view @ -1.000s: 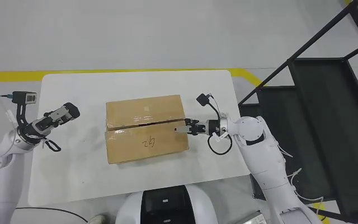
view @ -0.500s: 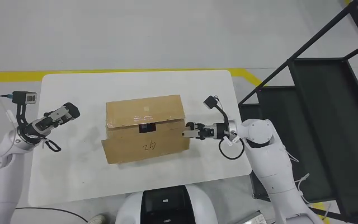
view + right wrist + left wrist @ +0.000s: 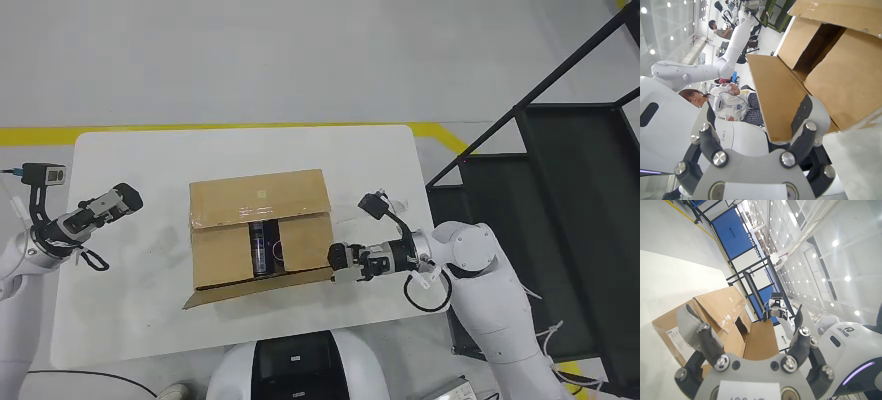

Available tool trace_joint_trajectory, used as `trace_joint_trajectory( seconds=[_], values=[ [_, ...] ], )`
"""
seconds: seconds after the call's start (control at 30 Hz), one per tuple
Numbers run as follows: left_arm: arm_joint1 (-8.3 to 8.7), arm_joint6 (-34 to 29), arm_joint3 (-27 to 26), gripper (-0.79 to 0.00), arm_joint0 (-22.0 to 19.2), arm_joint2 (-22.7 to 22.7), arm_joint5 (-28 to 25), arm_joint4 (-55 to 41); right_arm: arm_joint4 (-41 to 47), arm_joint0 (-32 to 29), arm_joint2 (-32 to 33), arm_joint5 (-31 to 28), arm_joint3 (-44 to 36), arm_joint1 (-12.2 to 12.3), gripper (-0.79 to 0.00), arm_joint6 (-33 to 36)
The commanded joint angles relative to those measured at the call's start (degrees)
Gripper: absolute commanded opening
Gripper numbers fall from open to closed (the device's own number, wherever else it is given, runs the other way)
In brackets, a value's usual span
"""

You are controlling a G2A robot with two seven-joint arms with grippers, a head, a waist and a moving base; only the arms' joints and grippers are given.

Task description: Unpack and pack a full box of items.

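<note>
Left arm held out to the side; left gripper fingers spread wide. Right arm bent inward, wrist level; right gripper fingers likewise apart.

I work in a big robot lab, like a hall in a factory. The roof is very high, with rows of round lights. A yellow line runs along the grey floor by my white table. Blue boards stand in black frames. Black metal steps are close by. Far off stands another white robot.
</note>
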Motion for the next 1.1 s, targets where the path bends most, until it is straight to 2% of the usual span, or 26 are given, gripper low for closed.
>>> trace_joint_trajectory(
  seconds=[0.0, 0.27, 0.57, 0.77, 1.07],
  values=[
    [0.00, 0.00, 0.00, 0.000, 0.00, 0.00, 0.00, 0.00, -0.68, -1.10, -0.75, 0.05, -1.62, 0.39, 0.000, 0.06],
    [0.00, 0.00, 0.00, 0.000, 0.00, 0.00, 0.00, 0.00, -4.17, -4.45, -4.48, -0.04, -5.34, 2.05, 0.000, -0.03],
    [0.00, 0.00, 0.00, 0.000, 0.00, 0.00, 0.00, 0.00, -7.51, -2.72, -8.90, -0.66, 0.55, 3.21, 0.000, -0.66],
    [0.00, 0.00, 0.00, 0.000, 0.00, 0.00, 0.00, 0.00, -11.06, -1.89, -10.59, -1.65, 3.51, 3.42, 0.000, -4.92],
    [0.00, 0.00, 0.00, 0.000, 0.00, 0.00, 0.00, 0.00, -21.07, -0.61, -15.60, 0.91, 5.47, 3.42, 0.000, -10.43]
  ],
)
